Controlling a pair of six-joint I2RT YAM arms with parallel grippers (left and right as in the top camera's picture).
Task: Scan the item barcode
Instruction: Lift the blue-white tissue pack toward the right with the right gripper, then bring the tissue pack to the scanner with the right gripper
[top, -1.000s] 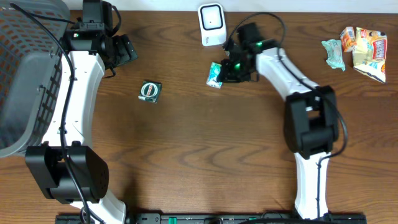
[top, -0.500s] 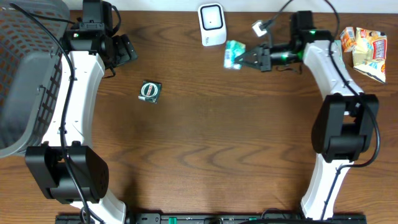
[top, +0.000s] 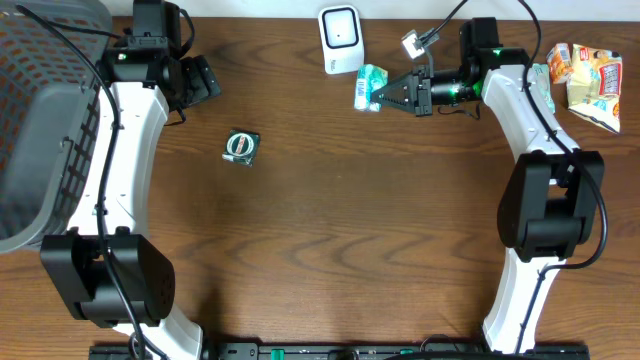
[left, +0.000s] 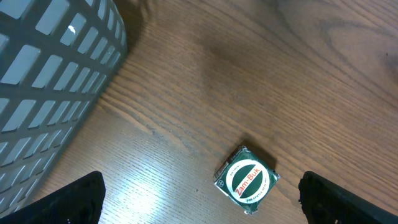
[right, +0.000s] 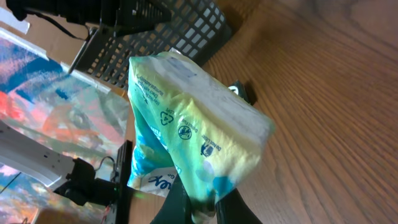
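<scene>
Overhead view: the right gripper (top: 384, 96) is clenched on a soft green-and-white packet (top: 368, 86). The right arm reaches across the top of the wooden table (top: 330, 230) and holds the packet just beside the white scanner (top: 340, 40), at the scanner's lower right corner as pictured. Whether the packet touches the scanner cannot be told.

Right wrist view: the packet fills the centre of the picture. It is pinched at its lower edge between the two dark fingers (right: 233, 208). A side printed with small dark symbols faces the camera.

Left gripper (top: 200, 80): the jaws stand wide apart with nothing between them. It hangs near the top edge of the table, beside the grey basket (top: 40, 120) at the left.

Small green box (top: 241, 146): it lies flat on the table, near the left gripper and apart from it. In the left wrist view it sits ahead of the two fingertips. Its round white-and-green label faces up. The basket wall occupies the upper left of that view.

Loose snack packets (top: 585, 80) lie together at the table's upper right corner, well apart from the scanner.
</scene>
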